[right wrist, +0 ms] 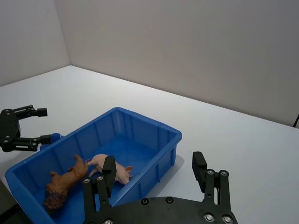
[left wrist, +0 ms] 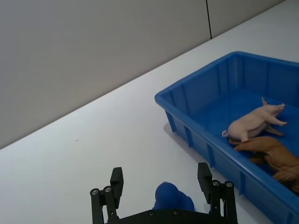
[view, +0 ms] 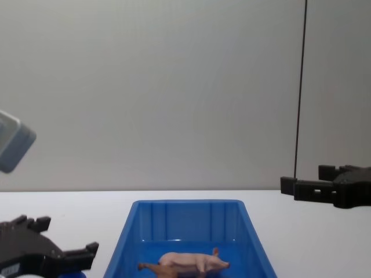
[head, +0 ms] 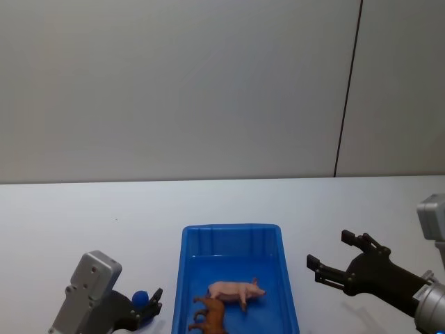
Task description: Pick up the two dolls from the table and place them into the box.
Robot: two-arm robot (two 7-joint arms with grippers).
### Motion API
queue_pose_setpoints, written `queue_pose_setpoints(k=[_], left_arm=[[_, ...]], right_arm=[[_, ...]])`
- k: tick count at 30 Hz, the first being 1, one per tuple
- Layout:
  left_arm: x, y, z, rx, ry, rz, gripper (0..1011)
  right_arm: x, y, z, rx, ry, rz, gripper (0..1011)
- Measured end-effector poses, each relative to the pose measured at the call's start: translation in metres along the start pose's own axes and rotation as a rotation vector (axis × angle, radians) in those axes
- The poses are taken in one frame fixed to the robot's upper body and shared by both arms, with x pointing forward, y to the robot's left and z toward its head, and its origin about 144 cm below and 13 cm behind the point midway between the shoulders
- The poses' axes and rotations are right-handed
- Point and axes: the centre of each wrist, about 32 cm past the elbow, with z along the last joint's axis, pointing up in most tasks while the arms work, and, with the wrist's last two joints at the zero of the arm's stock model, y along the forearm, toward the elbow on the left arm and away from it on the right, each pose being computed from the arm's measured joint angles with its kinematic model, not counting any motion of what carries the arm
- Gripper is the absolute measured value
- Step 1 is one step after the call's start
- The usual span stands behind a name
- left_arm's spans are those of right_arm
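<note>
Inside the box: your pig (head: pixel 237 291) and lion (head: pixel 210 316) both lie on the floor of the blue box (head: pixel 231 232), at its near end, touching each other, the pig on its side.
Left pincer: your left pincer (head: pixel 151 306) sits low beside the box's left wall, fingers spread, nothing held.
Right pincer: your right pincer (head: pixel 332 261) hangs above the bench (head: pixel 83 216) to the right of the box, fingers spread, nothing held.
Task state: not yet complete; a blue toy remains on the bench.
Risk one: the left pincer is near the box wall; a sideways swing on retreat could shove the box and roll the dolls about.
Risk two: lowering either pincer back into the box could catch a doll and drag it out.
Advice: lift clear before you move sideways.
</note>
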Motion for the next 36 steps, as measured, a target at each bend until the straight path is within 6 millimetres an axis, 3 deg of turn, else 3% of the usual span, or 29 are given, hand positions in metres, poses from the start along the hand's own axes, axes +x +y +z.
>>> queue_pose_setpoints(k=[22, 26, 36], left_arm=[[0.004, -0.014, -0.025, 0.068, 0.043, -0.054, 999], [0.005, -0.015, -0.028, 0.081, 0.05, -0.061, 944], [0.006, -0.019, -0.033, 0.105, 0.066, -0.074, 659]], right_arm=[[0.0, 0.0, 0.0, 0.0, 0.0, 0.0, 1001], [0.0, 0.0, 0.0, -0.001, 0.0, 0.0, 1001], [0.0, 0.0, 0.0, 0.0, 0.0, 0.0, 1001]])
